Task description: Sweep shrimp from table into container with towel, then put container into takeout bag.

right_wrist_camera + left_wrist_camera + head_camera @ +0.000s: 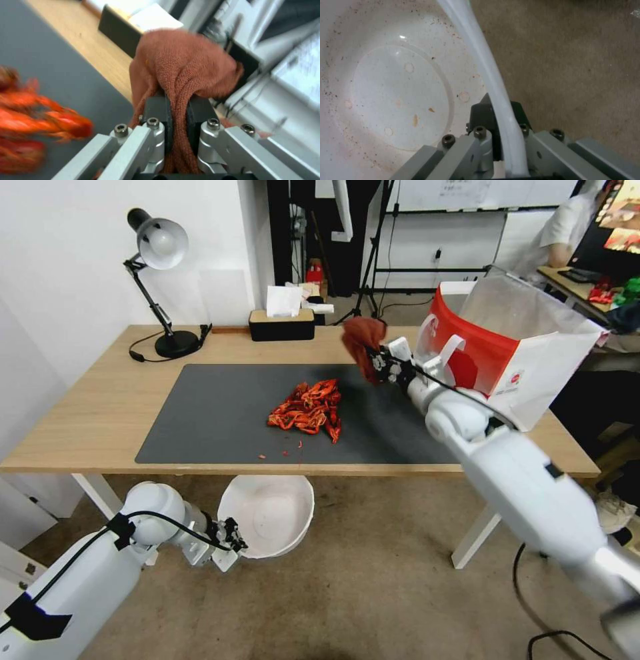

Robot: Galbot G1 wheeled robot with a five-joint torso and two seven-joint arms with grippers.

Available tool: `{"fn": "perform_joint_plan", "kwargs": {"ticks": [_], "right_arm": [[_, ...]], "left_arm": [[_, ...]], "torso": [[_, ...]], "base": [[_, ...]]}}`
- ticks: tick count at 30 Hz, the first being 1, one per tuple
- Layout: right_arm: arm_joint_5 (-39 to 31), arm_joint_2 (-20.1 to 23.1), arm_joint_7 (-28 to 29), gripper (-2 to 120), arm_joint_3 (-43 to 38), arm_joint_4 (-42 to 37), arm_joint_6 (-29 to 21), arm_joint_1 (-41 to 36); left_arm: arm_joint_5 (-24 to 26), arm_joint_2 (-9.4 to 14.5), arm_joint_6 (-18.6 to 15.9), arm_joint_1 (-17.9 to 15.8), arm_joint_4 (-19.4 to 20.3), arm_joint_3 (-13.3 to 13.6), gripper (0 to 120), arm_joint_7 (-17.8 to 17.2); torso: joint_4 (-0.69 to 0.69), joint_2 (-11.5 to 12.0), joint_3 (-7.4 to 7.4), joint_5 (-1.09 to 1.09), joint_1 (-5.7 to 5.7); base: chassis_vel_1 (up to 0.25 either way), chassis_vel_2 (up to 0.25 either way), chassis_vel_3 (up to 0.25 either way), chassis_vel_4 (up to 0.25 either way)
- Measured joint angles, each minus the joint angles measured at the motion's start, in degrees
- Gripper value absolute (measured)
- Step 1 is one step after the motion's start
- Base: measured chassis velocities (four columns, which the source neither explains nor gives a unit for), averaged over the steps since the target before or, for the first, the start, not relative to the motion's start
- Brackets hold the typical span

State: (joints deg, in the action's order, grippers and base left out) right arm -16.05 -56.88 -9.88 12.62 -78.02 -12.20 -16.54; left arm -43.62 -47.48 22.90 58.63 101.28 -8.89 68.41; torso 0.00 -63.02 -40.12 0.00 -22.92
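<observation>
So the right gripper [379, 361] is clamped tight on the small fuzzy rust-brown towel [362, 342], holding it in the air just behind and to the right of the heap of bright red-orange shrimp [309, 409], which sits mid-way on the big dark grey mat [200, 413] of the long light-wood table [80, 413]. Down below the front edge, the left gripper [235, 537] has its fingers pinched on the rim of the wide round white plastic container [268, 513], holding it under the table lip, roughly below the heap. The boxy red and white takeout bag [513, 353] stands open at the table's right end, right beside the right arm. What worries me: the bowl is only held by one thin edge, so I'd guess a load of shellfish dropping in could tip or twist it. Also a few red crumbs [283, 452] lie scattered near the front edge, and a fast sweep could fling stuff past the bowl. Count: one heap, one towel, one bowl, one bag, two grippers.
</observation>
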Motion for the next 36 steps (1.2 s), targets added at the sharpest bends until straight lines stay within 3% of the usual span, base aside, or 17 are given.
{"fn": "perform_joint_plan", "kwargs": {"ticks": [1, 2, 5, 11, 18, 21, 24, 29, 32, 36], "right_arm": [[0.0, 0.0, 0.0, 6, 0.0, 0.0, 0.0, 0.0], [4.1, -1.3, -2.9, 6, 2.9, 4.9, 3.2, 3.5], [7.5, -4.0, -6.1, 6, 6.2, 11.9, 6.6, 7.5], [10.6, -6.8, -10.0, 6, 9.7, 18.7, 8.7, 10.6], [10.7, -8.3, -11.5, 6, 11.0, 20.8, 8.7, 10.5], [9.5, -8.5, -12.4, 6, 11.1, 21.3, 8.0, 9.9], [8.3, -8.2, -13.4, 6, 11.5, 21.3, 7.1, 9.7], [6.9, -8.0, -14.8, 6, 11.6, 21.3, 6.9, 9.6], [5.3, -6.5, -20.2, 6, 12.5, 21.0, 9.5, 9.3], [5.7, -5.5, -22.5, 6, 13.0, 20.7, 11.5, 9.3]], "left_arm": [[0.0, 0.0, 0.0, 0.0, 0.0, 0.0, 0, 0.0], [-0.5, -0.2, 0.3, 0.0, -0.3, 0.1, 0, 0.0], [-1.4, -0.2, 0.6, -0.1, -0.2, 0.3, 0, 0.0], [-2.1, -0.2, 1.2, -0.7, -0.2, 1.2, 0, -0.2], [-3.7, -0.1, 2.2, -3.0, -1.2, 4.5, 0, -0.8], [-6.6, -0.2, 3.8, -6.6, -2.4, 8.0, 0, -0.9], [-6.7, -0.1, 3.9, -8.4, -3.0, 9.7, 0, -0.9], [-6.7, -0.5, 3.9, -10.1, -3.7, 11.3, 0, -0.8], [-6.1, -1.0, 3.8, -11.7, -5.0, 13.3, 0, -0.6], [-5.8, -1.6, 3.7, -12.2, -5.9, 13.9, 0, -0.4]], "torso": [[0.00, 0.0, 0.00, 0.00, 0.00], [0.00, 0.0, 0.01, 0.00, 0.00], [0.03, 0.0, 0.00, 0.00, -0.01], [0.00, 0.0, 0.01, 0.00, -0.01], [0.02, 0.0, 0.01, -0.02, 0.00], [-0.02, 0.0, 0.01, 0.00, 0.00], [-0.02, 0.0, 0.01, 0.02, 0.00], [0.01, 0.0, 0.02, -0.01, 0.00], [0.00, 0.0, 0.02, 0.00, 0.00], [0.01, 0.0, 0.02, 0.01, 0.01]], "base": [[0.000, 0.000, 0.000, 0.000], [0.000, 0.000, 0.000, 0.000], [0.000, 0.000, 0.000, 0.000], [0.000, 0.000, 0.000, 0.000], [0.000, 0.000, 0.000, 0.000], [0.000, 0.000, 0.000, 0.000], [0.000, 0.000, 0.000, 0.000], [0.000, 0.000, 0.000, 0.000], [0.000, 0.000, 0.000, 0.000], [0.000, 0.000, 0.000, 0.000]]}}
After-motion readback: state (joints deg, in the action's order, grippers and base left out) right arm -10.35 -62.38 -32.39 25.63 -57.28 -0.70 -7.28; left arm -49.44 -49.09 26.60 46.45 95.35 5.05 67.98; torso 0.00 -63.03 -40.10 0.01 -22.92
